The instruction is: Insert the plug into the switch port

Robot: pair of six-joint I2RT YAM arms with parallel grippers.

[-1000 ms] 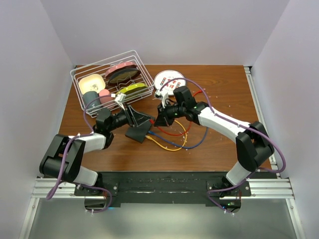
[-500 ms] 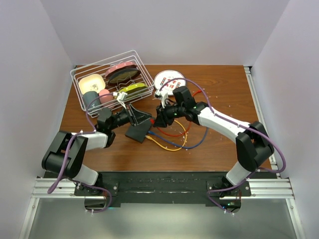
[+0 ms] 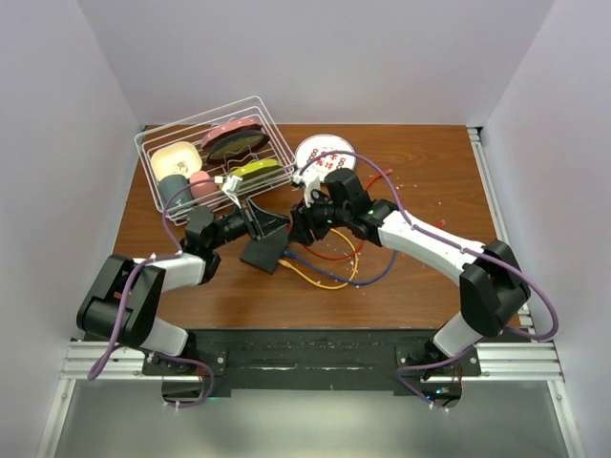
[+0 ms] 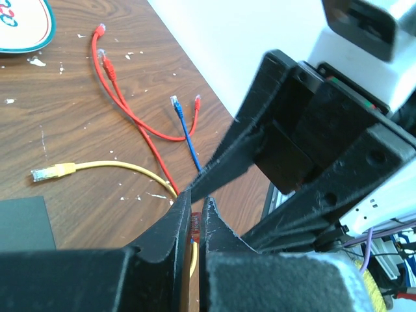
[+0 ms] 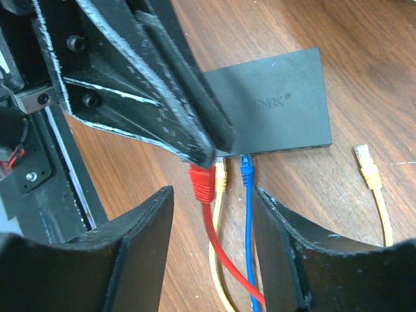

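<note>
On the table, the left gripper and right gripper hung close together over the switch.
The switch lay flat mid-table; the right gripper's jaws stood wide, while the left's pinched the red plug in the air well above the switch.
</note>
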